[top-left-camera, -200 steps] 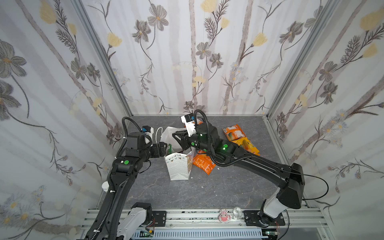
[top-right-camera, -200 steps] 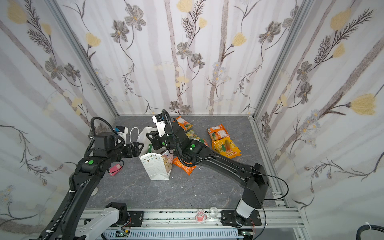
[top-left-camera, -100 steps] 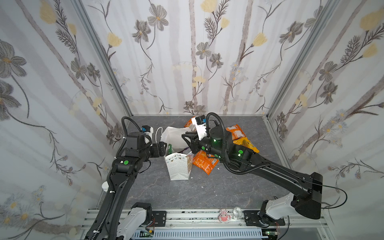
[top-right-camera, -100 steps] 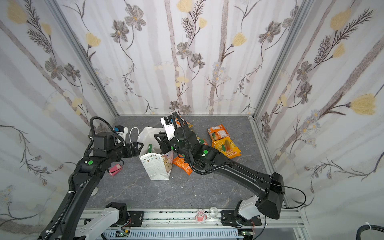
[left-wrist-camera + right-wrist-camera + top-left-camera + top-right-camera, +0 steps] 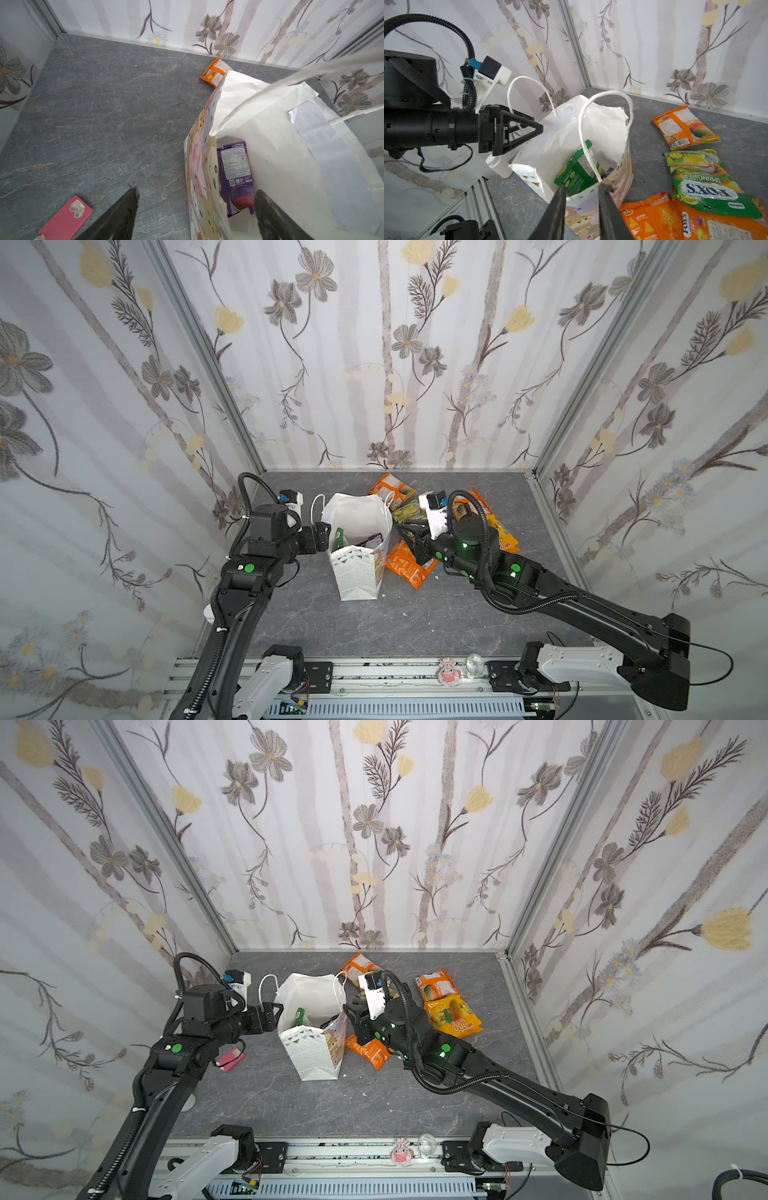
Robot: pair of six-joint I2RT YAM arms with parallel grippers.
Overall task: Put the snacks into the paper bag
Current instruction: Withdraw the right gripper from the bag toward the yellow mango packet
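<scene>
In both top views the paper bag (image 5: 357, 572) stood upright on the worktop (image 5: 415, 622) between the left end effector (image 5: 330, 536) and the right end effector (image 5: 405, 527), with loose snacks (image 5: 407, 568) beneath and beside the right one. From the left wrist, its jaws gaped wide astride the bag's wall, gripping nothing, with a purple packet (image 5: 236, 176) inside the bag. From the right wrist, its jaws stood narrowly parted and empty at the rim, with a green packet (image 5: 575, 172) just beyond, inside.
</scene>
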